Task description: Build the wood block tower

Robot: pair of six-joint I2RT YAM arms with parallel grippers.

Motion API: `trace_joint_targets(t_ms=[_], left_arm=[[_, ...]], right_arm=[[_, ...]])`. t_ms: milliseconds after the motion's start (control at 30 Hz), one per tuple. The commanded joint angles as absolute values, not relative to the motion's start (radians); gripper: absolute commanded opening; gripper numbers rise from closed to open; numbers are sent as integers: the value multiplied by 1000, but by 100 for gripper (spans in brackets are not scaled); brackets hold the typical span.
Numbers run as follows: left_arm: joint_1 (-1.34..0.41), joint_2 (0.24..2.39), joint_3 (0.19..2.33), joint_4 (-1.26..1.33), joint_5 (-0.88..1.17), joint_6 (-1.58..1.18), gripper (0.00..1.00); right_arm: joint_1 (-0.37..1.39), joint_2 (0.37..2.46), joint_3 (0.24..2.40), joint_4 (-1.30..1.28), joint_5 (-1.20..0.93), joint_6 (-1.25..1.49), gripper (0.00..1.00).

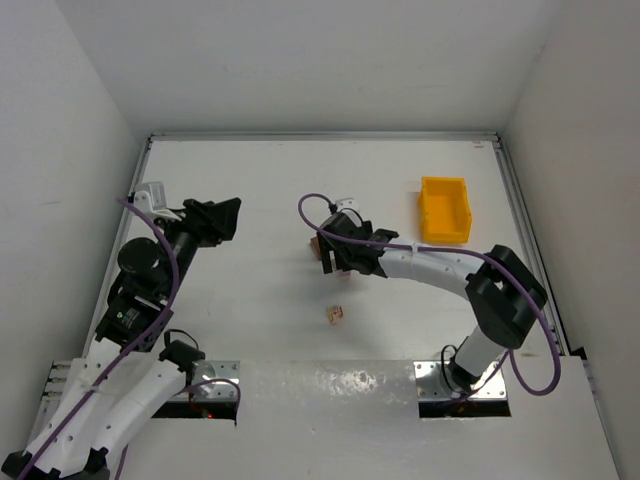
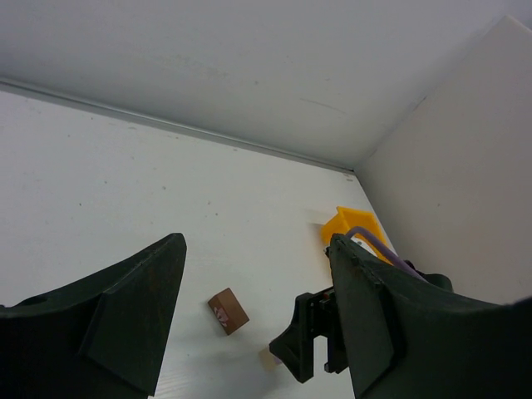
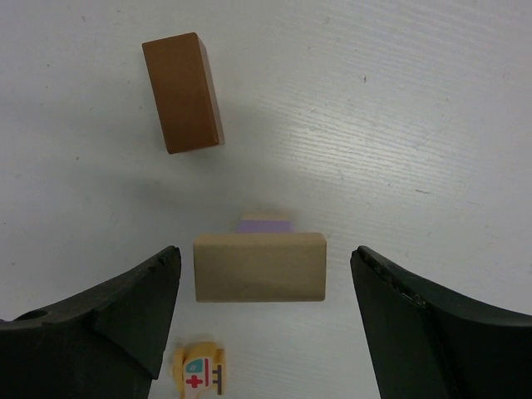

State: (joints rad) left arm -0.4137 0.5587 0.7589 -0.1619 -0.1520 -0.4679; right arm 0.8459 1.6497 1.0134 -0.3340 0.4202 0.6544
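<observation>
In the right wrist view a pale tan block [image 3: 259, 268] lies between my open right gripper's [image 3: 264, 258] fingers without touching them. It seems to rest on a smaller block whose purple face [image 3: 264, 224] shows just behind it. A dark reddish-brown block [image 3: 181, 91] lies flat beyond it, to the left. A small yellow-tan block with painted marks [image 3: 198, 371] lies near the left finger. From above, the right gripper [image 1: 326, 256] hovers over this spot, with the brown block [image 1: 314, 243] at its tip. My left gripper [image 1: 218, 218] is open and empty, well to the left.
A yellow plastic bin [image 1: 445, 208] stands at the back right and also shows in the left wrist view [image 2: 343, 224]. The left wrist view shows the brown block [image 2: 228, 311] and the right gripper [image 2: 312, 341] ahead. White walls close in the table.
</observation>
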Motion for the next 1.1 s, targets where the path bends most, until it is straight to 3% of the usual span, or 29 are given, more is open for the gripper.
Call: trace_joint_targets(t_ms=[0, 200, 267, 300, 333, 433, 533, 633, 700, 800, 1067], left_arm=[[-425, 565, 782, -143, -166, -448, 67], [-425, 568, 787, -149, -187, -443, 67], [-425, 569, 787, -150, -189, -442, 67], [-425, 571, 787, -152, -190, -442, 67], [-425, 574, 788, -153, -190, -442, 67], [-423, 577, 790, -156, -198, -439, 67], [-423, 578, 790, -160, -209, -436, 67], [-420, 584, 792, -161, -213, -433, 67], [-422, 586, 793, -164, -218, -430, 67], [-420, 581, 795, -167, -241, -422, 67], [-399, 603, 790, -166, -242, -420, 67]], right_arm=[[841, 1577, 1060, -333, 472, 620, 82], [841, 1491, 1063, -321, 499, 517, 82], [841, 1488, 1087, -319, 465, 454, 78], [839, 1497, 1119, -322, 440, 430, 59], [839, 1506, 1140, -330, 411, 407, 46], [841, 1560, 1232, -362, 341, 345, 17], [836, 1645, 1331, -403, 293, 298, 11], [815, 1739, 1416, -446, 259, 281, 11], [776, 1779, 1451, -452, 189, 285, 18], [718, 1905, 1514, -465, 91, 284, 53], [707, 2060, 1620, -495, 52, 259, 60]])
